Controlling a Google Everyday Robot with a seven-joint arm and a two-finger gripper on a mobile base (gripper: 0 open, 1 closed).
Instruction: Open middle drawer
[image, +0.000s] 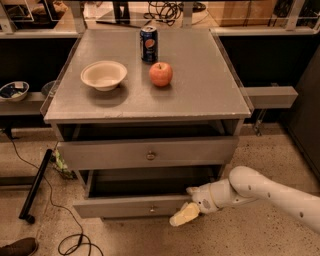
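Observation:
The middle drawer (125, 206) is a long, low grey front with a small round knob (152, 209). It stands pulled out from the cabinet, and its dark inside shows above the front. My gripper (186, 206) is at the right end of this drawer front, on the end of the white arm (260, 192) that reaches in from the lower right. The taller grey drawer (150, 152) above it, with its own knob, is pulled out a little.
On the grey cabinet top (210, 95) stand a white bowl (103, 75), a red apple (161, 74) and a blue soda can (148, 37). A black bar (35, 187) and cables lie on the floor at the left. A shoe (17, 247) shows at the bottom left.

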